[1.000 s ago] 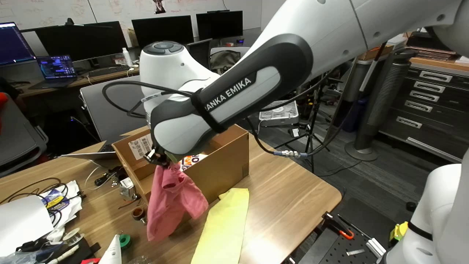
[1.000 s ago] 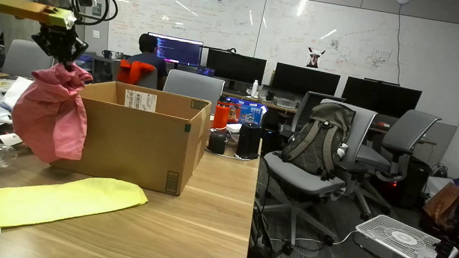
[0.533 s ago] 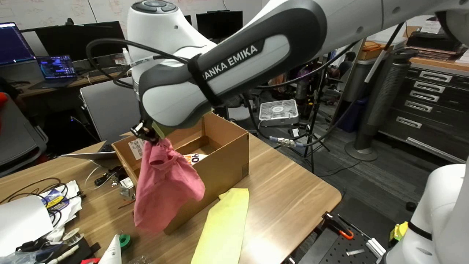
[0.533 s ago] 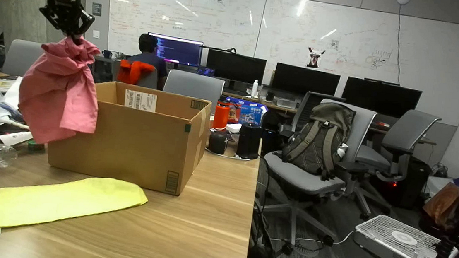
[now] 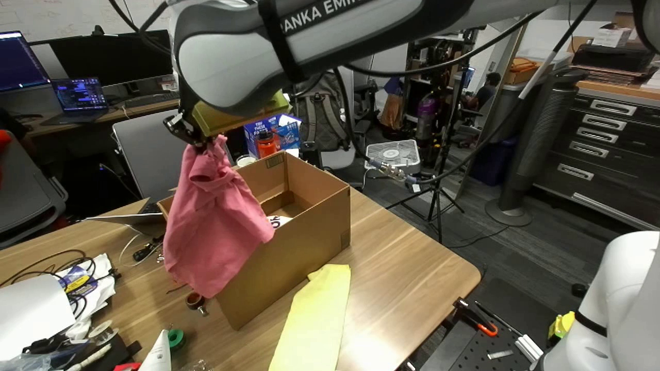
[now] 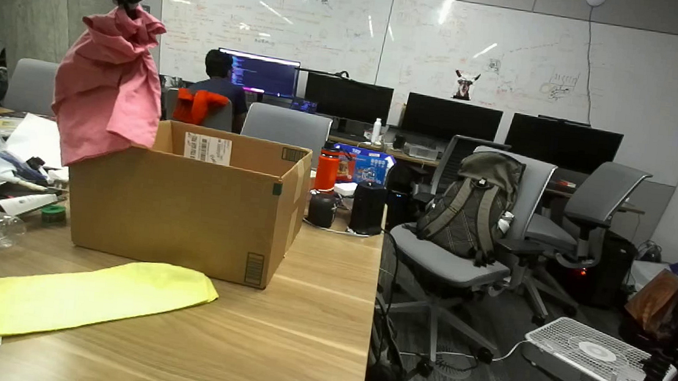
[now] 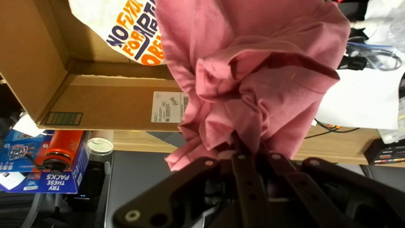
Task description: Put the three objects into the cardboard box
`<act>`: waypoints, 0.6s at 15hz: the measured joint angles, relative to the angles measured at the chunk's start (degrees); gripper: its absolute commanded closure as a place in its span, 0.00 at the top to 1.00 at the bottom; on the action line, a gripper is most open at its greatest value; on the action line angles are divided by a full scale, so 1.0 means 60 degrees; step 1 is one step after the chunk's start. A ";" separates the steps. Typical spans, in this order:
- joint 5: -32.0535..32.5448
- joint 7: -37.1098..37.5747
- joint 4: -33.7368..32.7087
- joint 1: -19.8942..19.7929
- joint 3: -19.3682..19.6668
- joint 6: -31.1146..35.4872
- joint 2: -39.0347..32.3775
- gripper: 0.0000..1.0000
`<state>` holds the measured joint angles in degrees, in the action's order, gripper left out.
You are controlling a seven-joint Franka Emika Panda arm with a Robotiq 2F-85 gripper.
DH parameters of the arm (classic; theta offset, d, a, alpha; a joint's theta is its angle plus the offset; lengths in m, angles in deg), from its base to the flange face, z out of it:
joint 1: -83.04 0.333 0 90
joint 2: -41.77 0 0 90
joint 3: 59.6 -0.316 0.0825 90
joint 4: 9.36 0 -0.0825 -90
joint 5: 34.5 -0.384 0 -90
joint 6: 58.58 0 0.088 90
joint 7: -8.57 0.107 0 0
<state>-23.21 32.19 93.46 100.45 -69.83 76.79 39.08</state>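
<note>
Cardboard box [image 6: 189, 220], and surely this is the carry-in!
Yellow cloth [image 6: 90, 297] lies outside; pink cloth [image 6: 109, 81] hangs at the box's end, pinched in the gripper [image 6: 130, 7]. Next, I'd say: swing over the box, lower, let go!

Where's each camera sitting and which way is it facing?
An exterior view: low, facing across the table toward the whiteboard; only the gripper shows.
An exterior view: higher, angled down at the box; the arm and gripper show.
Wrist view: on the arm, facing the pink cloth and box; the gripper shows below.
Both exterior views share the box, pink cloth and yellow cloth.
</note>
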 measured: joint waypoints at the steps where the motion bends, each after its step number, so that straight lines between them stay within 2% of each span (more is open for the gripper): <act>1: 0.0150 0.0113 -0.0160 -0.0032 0.0000 -0.0071 0.0015 0.02; 9: 0.0901 0.0777 -0.0951 -0.0174 0.0000 -0.0504 0.0041 0.02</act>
<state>-17.81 36.85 87.75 99.41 -69.83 73.76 39.32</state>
